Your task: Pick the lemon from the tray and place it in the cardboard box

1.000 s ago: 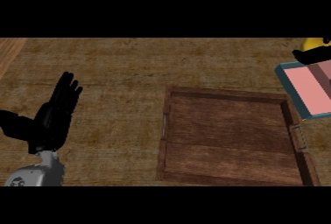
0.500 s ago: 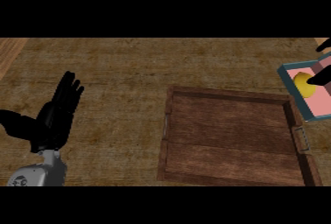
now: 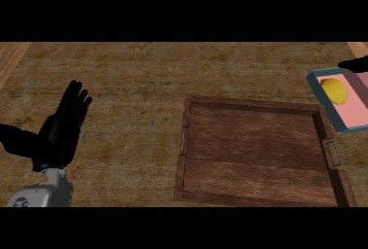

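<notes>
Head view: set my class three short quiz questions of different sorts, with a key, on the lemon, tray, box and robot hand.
1. True or false: the lemon lies on the wooden tray.
2. Which robot hand shows open, fingers up, at the left edge? A) left B) right
3. Fill in: the lemon lies inside the ____.

Key: 1 false. 2 A, the left robot hand. 3 box.
</notes>
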